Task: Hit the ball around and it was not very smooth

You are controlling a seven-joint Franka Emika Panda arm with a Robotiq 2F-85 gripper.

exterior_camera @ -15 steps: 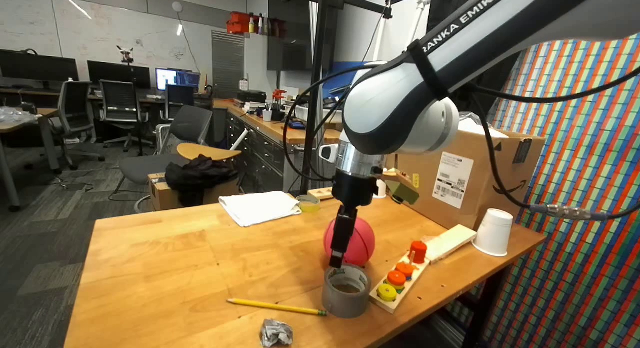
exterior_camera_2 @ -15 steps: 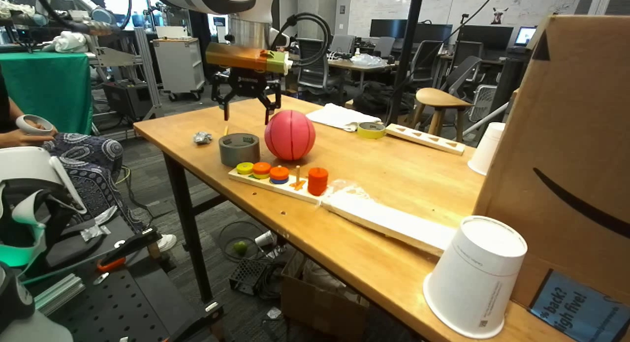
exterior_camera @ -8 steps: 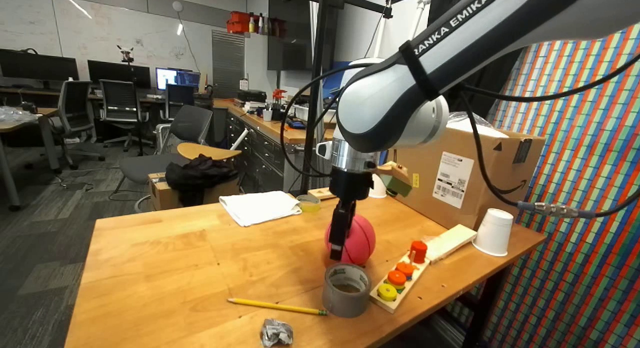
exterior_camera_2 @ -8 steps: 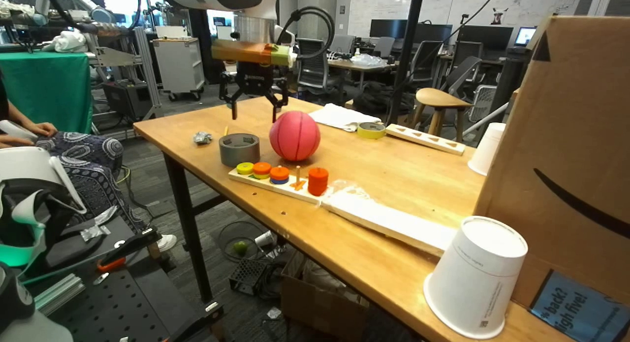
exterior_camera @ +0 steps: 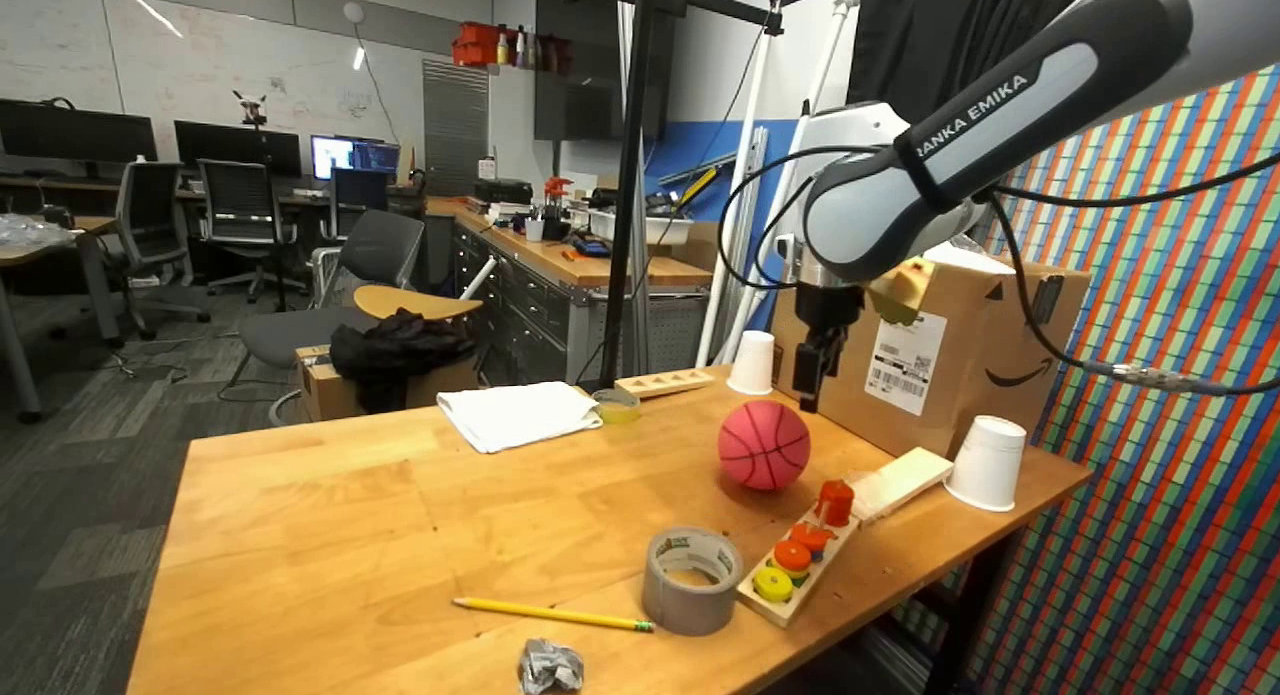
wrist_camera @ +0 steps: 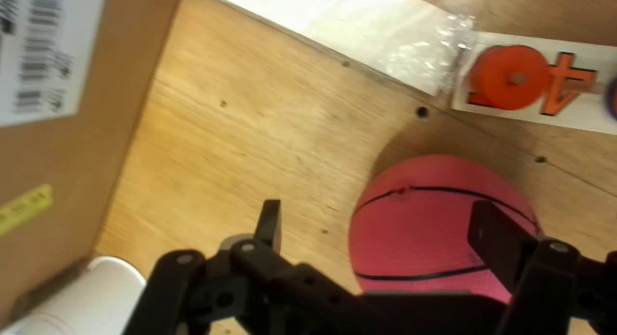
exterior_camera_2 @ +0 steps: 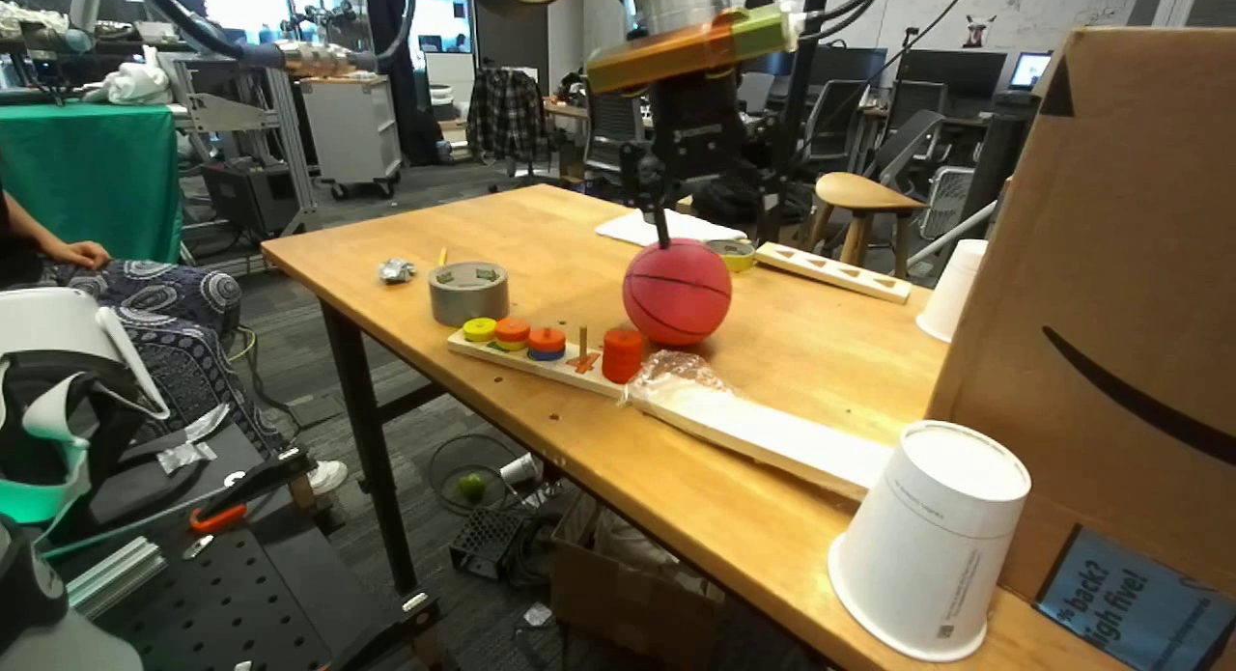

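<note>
Pinkish-red round ball with thin dark lines [exterior_camera: 764, 445]: on the light-brown wooden bench [exterior_camera: 340, 535], near the red-orange disc stack [exterior_camera_2: 623, 355] of the pale wooden peg board [wrist_camera: 581, 114].
Black two-fingered pincer [wrist_camera: 377, 221]: fingers [wrist_camera: 501, 243] spread apart, one seen against the ball and the other against the bench in the wrist view; whether it touches the ball I cannot tell.
Grey tape roll [exterior_camera: 692, 580]: just beside the peg board, well apart from the ball.

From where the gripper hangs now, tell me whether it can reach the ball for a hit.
Probably yes: in the wrist view one finger of the open gripper overlaps the ball, and nothing visible stands between them.
</note>
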